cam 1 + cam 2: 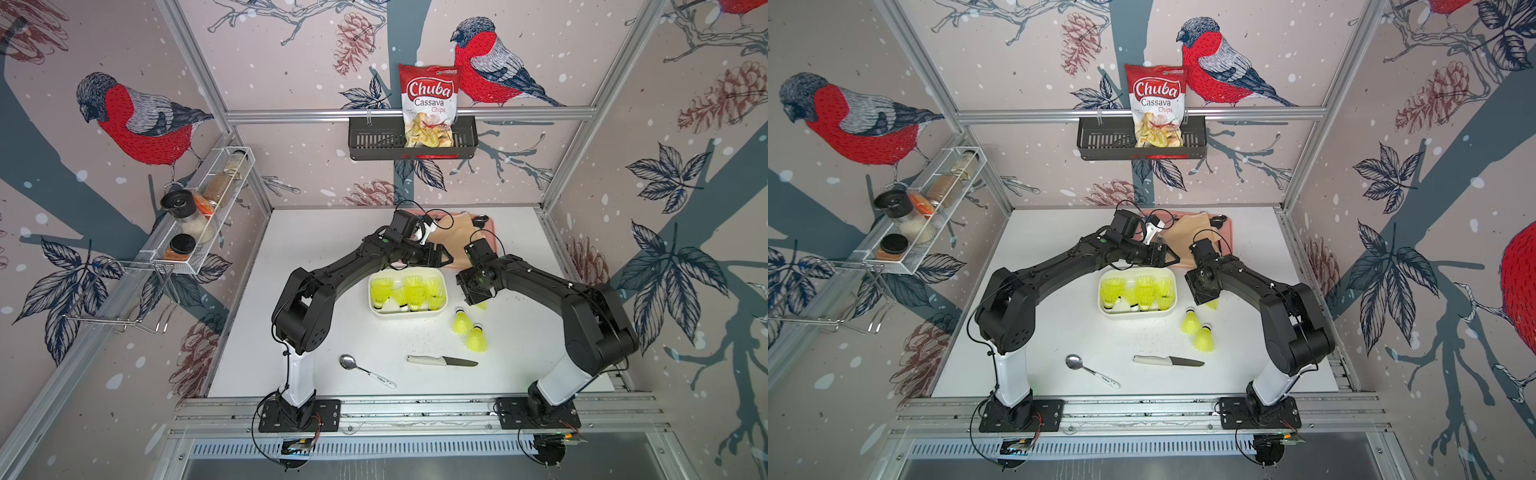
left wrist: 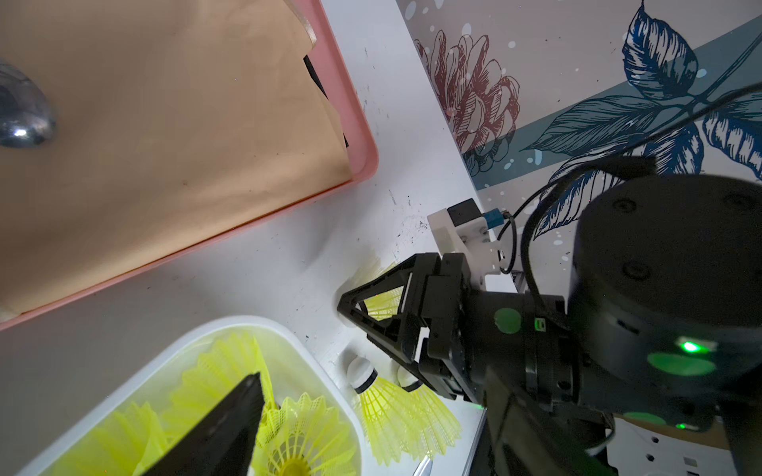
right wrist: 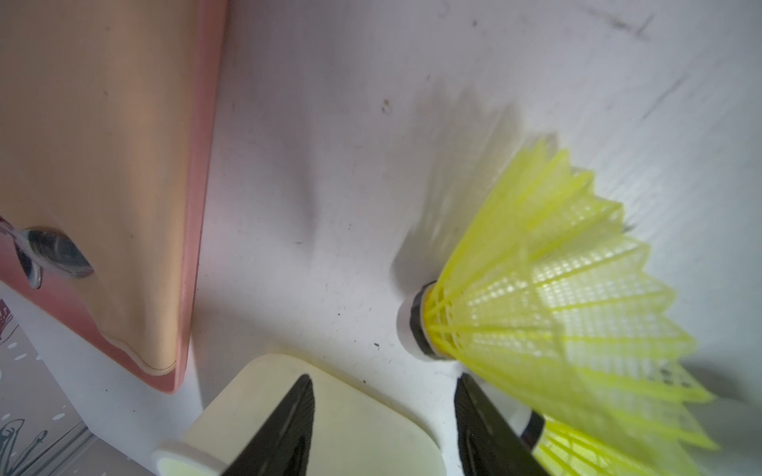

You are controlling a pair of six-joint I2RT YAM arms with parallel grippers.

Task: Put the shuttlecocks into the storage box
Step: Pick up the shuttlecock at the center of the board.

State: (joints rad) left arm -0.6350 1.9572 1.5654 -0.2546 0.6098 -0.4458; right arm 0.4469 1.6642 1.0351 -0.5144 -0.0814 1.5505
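1. The storage box [image 1: 407,315] is seen near the table centre, with several shuttlecocks [image 1: 413,291] lying inside it. Three are noted on the table just beside its right end: the nearest shuttlecock [image 3: 548,296] under the right arm, then the middle shuttlecock [image 1: 461,323] and the front shuttlecock [image 1: 477,340] towards the front edge.
2. The right gripper [image 3: 383,379] is held low by the box corner. Its jaws are apart and nothing lies between them. The nearest shuttlecock lies on its side just outside one finger and looks smeared in the right wrist view, so its exact pose is not taken as settled.
3. The left gripper [image 1: 440,257] is held over the far right corner of the box, jaws spread, with nothing seen in them.
4. Step judged in hand: the nearest shuttlecock is to be picked up by the right gripper.
5. The gripper should be shifted sideways until the white tip and black band sit between the fingers. The mesh skirt is judged likely to flex and slip.
6. The jaws should be closed gently, the lift carried clear of the rim, and the release made low over a bare patch of the box.
7. The left arm should be kept clear, since the two grippers stand near each other.
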